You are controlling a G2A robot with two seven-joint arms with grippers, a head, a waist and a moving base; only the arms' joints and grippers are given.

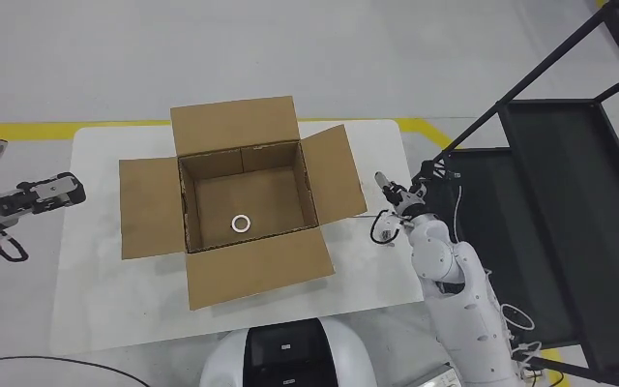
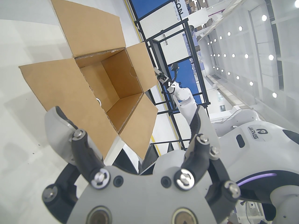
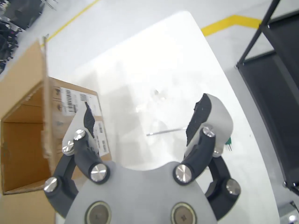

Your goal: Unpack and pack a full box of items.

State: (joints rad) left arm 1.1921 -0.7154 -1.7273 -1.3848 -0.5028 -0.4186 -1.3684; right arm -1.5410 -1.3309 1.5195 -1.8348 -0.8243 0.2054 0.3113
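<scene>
Box (image 1: 232,121) stands open on the table (image 1: 97,300); one small ring (image 1: 240,223), possibly a tape roll, lies on its floor; left gripper (image 1: 75,191) and right gripper (image 1: 381,207) flank it, both spread and empty; recommend a vertical descent clear of the flaps.

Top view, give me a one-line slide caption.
Open cardboard box on a white table, small ring inside, left hand and right hand open either side.

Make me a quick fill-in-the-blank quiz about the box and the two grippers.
The cardboard box sits on the white table with its four flaps ____.
The small white item on its floor is shaped like a ____.
The left gripper and the right gripper each hold ____.
Missing words: open; ring; nothing.
</scene>
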